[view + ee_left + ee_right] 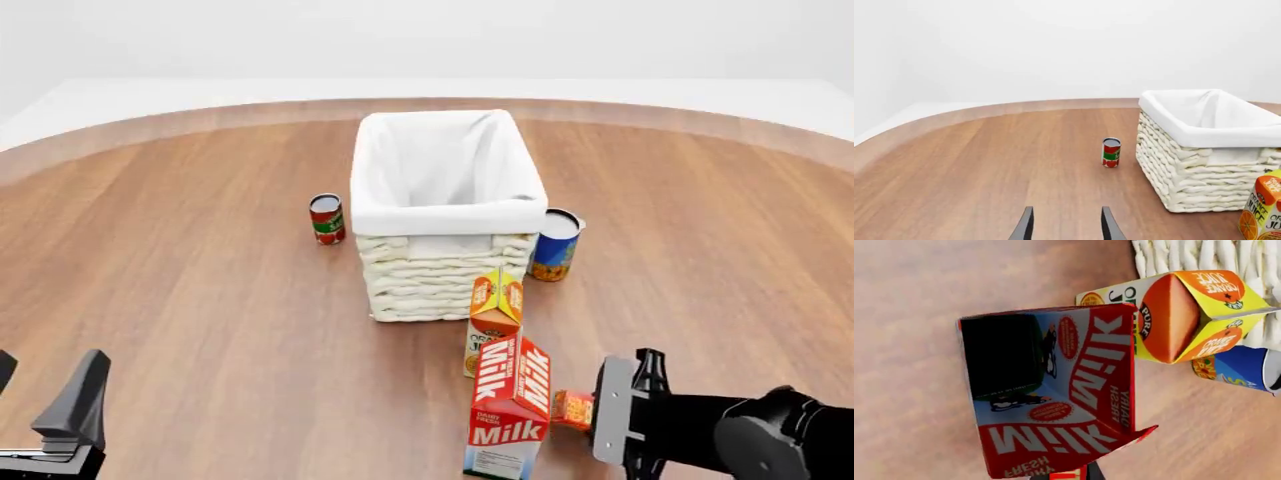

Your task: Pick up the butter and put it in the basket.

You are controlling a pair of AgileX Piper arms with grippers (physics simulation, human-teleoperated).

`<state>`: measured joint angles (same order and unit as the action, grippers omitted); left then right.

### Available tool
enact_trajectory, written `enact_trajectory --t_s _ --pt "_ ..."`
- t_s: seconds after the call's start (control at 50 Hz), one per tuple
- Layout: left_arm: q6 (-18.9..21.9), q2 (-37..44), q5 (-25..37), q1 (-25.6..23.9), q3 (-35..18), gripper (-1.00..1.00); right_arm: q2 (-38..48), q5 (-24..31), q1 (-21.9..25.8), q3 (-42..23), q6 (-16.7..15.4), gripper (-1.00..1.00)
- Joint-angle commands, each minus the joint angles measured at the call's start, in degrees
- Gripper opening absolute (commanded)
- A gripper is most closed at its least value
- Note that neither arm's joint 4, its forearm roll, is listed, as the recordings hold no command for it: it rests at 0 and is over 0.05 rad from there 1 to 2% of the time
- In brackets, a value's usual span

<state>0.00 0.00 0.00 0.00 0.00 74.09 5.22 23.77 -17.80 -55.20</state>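
On the far left of the front view, the left gripper waits low over bare table. Its own camera shows the two fingers spread apart with nothing between them.

Next comes a small red can, standing just beside the basket. The basket is big and white, and its cloth inside looks bare. The butter is not in it yet.

In front of the basket stands the juice carton, touching or almost touching the wicker. In front of that is the tall milk carton. A blue can stands by the basket's right corner.

The butter is a little orange-red box low on the table, tucked just beside the milk on its right. Most of it is hidden.

The right gripper is right at the butter, lying sideways. I cannot tell if its fingers are closed on the box or only near it.

I think the job now is grabbing the butter. Squeeze it firmly. Then lift straight up, slowly, so the milk does not tip. Go high, over both cartons, then to the basket.
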Motion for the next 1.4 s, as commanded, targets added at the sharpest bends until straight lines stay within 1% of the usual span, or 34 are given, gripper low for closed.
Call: enact_trajectory --t_s 0.02,0.16,0.22,0.32,0.36,0.38,0.42,0.44,0.48,0.5,0.52,0.54,0.56,0.6,0.62,0.64,0.66,0.68,0.72,0.8,0.92,0.96,1.06,1.08,1.1,1.12,1.14,1.16,1.18,1.2,1.22,1.24,1.26,1.4 --pt "0.0 0.0 0.0 0.0 0.0 1.00 -9.7 8.7 -3.7 -2.7 -1.8 -1.00" --pt "0.0 0.0 0.0 0.0 0.0 1.00 -16.4 14.9 -5.2 -4.0 -2.5 -1.00" --pt "0.0 0.0 0.0 0.0 0.0 1.00 -18.0 16.3 -5.5 -4.6 -2.6 -1.00" --pt "0.0 0.0 0.0 0.0 0.0 1.00 -21.6 21.7 -2.8 -10.2 2.0 -1.00" --pt "0.0 0.0 0.0 0.0 0.0 1.00 -22.1 22.2 -2.8 -10.8 2.3 -1.00" --pt "0.0 0.0 0.0 0.0 0.0 1.00 -22.4 22.5 -2.3 -11.3 3.0 -1.00" --pt "0.0 0.0 0.0 0.0 0.0 1.00 -22.9 23.0 -1.0 -13.0 5.4 -1.00" --pt "0.0 0.0 0.0 0.0 0.0 1.00 -23.1 23.7 0.8 -14.4 7.8 -1.00" --pt "0.0 0.0 0.0 0.0 0.0 1.00 -23.2 23.6 1.0 -14.7 8.4 -1.00" --pt "0.0 0.0 0.0 0.0 0.0 1.00 -23.3 22.9 2.3 -16.4 11.4 -1.00" --pt "0.0 0.0 0.0 0.0 0.0 1.00 -23.3 22.9 2.3 -16.5 11.4 -1.00" --pt "0.0 0.0 0.0 0.0 0.0 1.00 -23.3 22.1 3.3 -16.9 13.2 -1.00" --pt "0.0 0.0 0.0 0.0 0.0 1.00 -23.3 22.1 3.3 -16.9 13.2 -1.00" --pt "0.0 0.0 0.0 0.0 0.0 1.00 -23.6 21.5 5.0 -17.5 15.9 -1.00" --pt "0.0 0.0 0.0 0.0 0.0 1.00 -24.3 21.0 6.7 -18.0 18.0 -1.00" --pt "0.0 0.0 0.0 0.0 0.0 1.00 -24.3 21.0 6.7 -18.0 18.0 -1.00" --pt "0.0 0.0 0.0 0.0 0.0 1.00 -24.7 20.5 8.4 -18.8 20.7 -1.00" --pt "0.0 0.0 0.0 0.0 0.0 1.00 -25.1 20.4 8.8 -19.0 21.1 -1.00" --pt "0.0 0.0 0.0 0.0 0.0 1.00 -25.6 19.5 9.7 -20.0 23.6 -1.00" --pt "0.0 0.0 0.0 0.0 0.0 1.00 -26.2 17.9 10.8 -20.4 25.6 -1.00" --pt "0.0 0.0 0.0 0.0 0.0 1.00 -26.8 15.3 11.9 -22.1 30.2 -1.00" --pt "0.0 0.0 0.0 0.0 0.0 1.00 -26.6 14.8 12.2 -22.6 32.2 -1.00" --pt "0.0 0.0 0.0 0.0 0.0 1.00 -26.3 11.8 10.9 -24.2 36.5 -1.00" --pt "0.0 0.0 0.0 0.0 0.0 1.00 -26.4 11.5 10.9 -24.1 36.3 -1.00" --pt "0.0 0.0 0.0 0.0 0.0 1.00 -26.7 10.4 11.1 -24.5 38.2 -1.00" --pt "0.0 0.0 0.0 0.0 0.0 1.00 -26.4 9.5 10.4 -24.7 39.0 -1.00" --pt "0.0 0.0 0.0 0.0 0.0 1.00 -26.1 8.7 10.0 -24.6 38.7 -1.00" --pt "0.0 0.0 0.0 0.0 0.0 1.00 -26.1 7.7 9.9 -24.5 39.5 -1.00" --pt "0.0 0.0 0.0 0.0 0.0 1.00 -26.3 6.6 9.6 -24.9 41.3 -1.00" --pt "0.0 0.0 0.0 0.0 0.0 1.00 -26.4 6.3 9.6 -25.0 41.9 -1.00" --pt "0.0 0.0 0.0 0.0 0.0 1.00 -23.8 2.7 6.9 -25.5 44.3 -1.00" --pt "0.0 0.0 0.0 0.0 0.0 1.00 -23.6 2.1 7.2 -25.4 44.4 -1.00" --pt "0.0 0.0 0.0 0.0 0.0 1.00 -13.3 -3.0 5.6 -30.6 51.0 -1.00" --pt "0.0 0.0 0.0 0.0 0.0 1.00 -10.9 -2.5 5.5 -32.6 51.2 -1.00"
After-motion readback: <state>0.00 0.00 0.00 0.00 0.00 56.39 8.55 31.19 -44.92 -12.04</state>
